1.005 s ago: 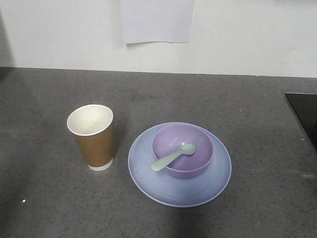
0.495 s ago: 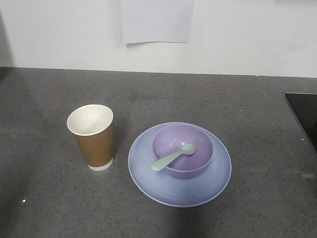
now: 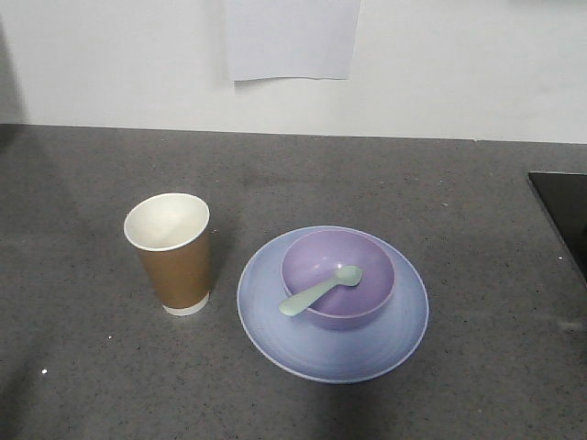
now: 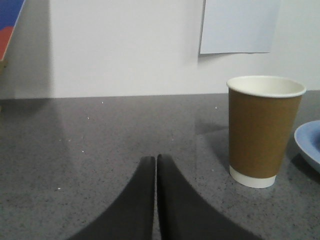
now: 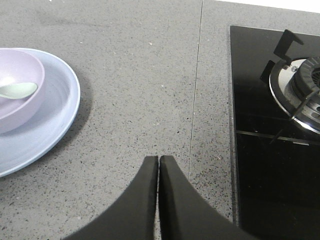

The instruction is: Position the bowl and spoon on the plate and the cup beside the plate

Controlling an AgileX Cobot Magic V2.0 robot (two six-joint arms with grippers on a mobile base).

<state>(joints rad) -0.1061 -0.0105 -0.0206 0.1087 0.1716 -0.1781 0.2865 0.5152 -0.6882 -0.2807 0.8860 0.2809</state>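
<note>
Nothing has moved: bowl (image 3: 337,278) with spoon (image 3: 320,290) sits on plate (image 3: 332,346), cup (image 3: 171,253) just left, on speckled grey counter (image 3: 477,220). Both grippers (image 4: 155,161) (image 5: 158,160) pressed together, apparently empty.

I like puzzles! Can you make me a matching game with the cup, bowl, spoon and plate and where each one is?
Things:
1. brown paper cup
2. round lavender plastic bowl
3. small mint-green plastic spoon
4. wide pale blue plate

Places:
A. sitting on the plate
B. lying in the bowl
C. under the bowl
D. standing upright beside the plate

Pairs: 1-D, 2-A, 3-B, 4-C
</note>
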